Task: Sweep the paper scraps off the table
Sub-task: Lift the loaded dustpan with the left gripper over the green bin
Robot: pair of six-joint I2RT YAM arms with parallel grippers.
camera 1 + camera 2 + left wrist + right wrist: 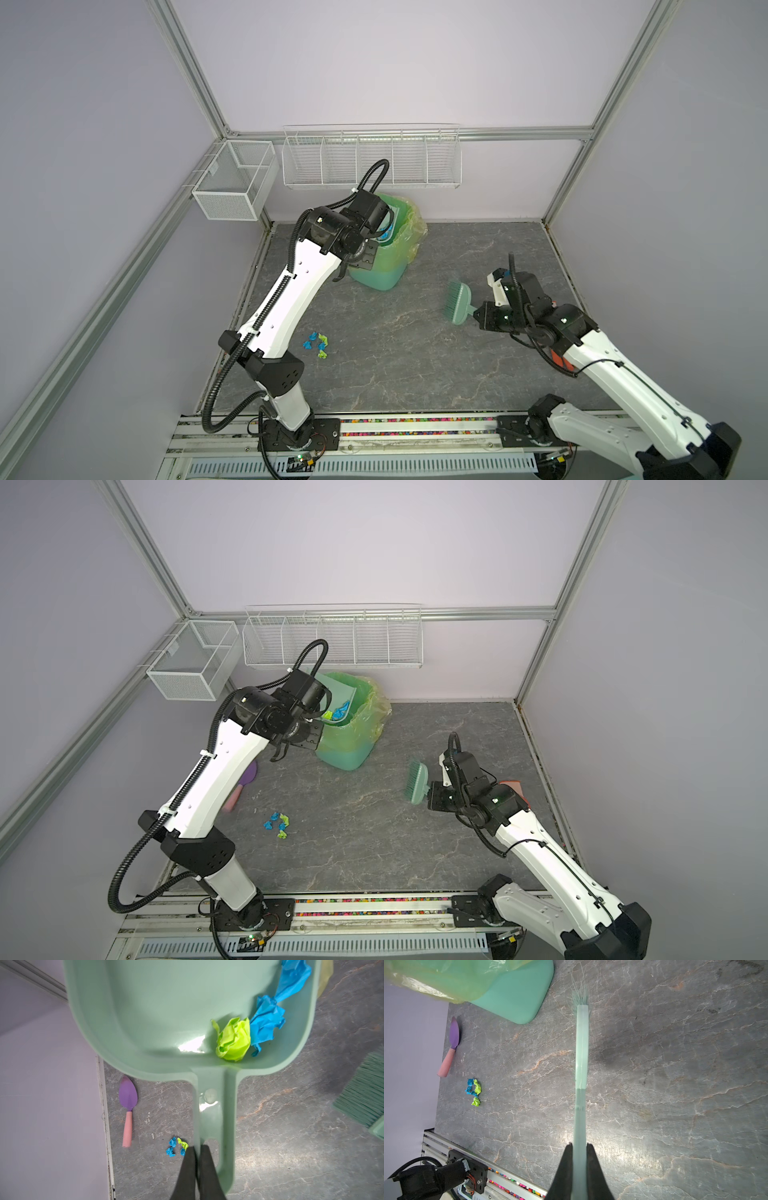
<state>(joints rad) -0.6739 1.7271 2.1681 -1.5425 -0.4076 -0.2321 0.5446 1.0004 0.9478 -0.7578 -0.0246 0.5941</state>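
Nearby, purple trowel [128,1095] near paper scraps [170,1151] on table [291,1147].

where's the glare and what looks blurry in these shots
Left wrist view: white glare patches on the dustpan floor and handle; the left gripper near the lens is soft. Right wrist view: broad sheen on the table, and the brush handle close to the lens is blurred. In both top views lighting is even, shadows faint, and the frame rails splay outward, wide-angle style.
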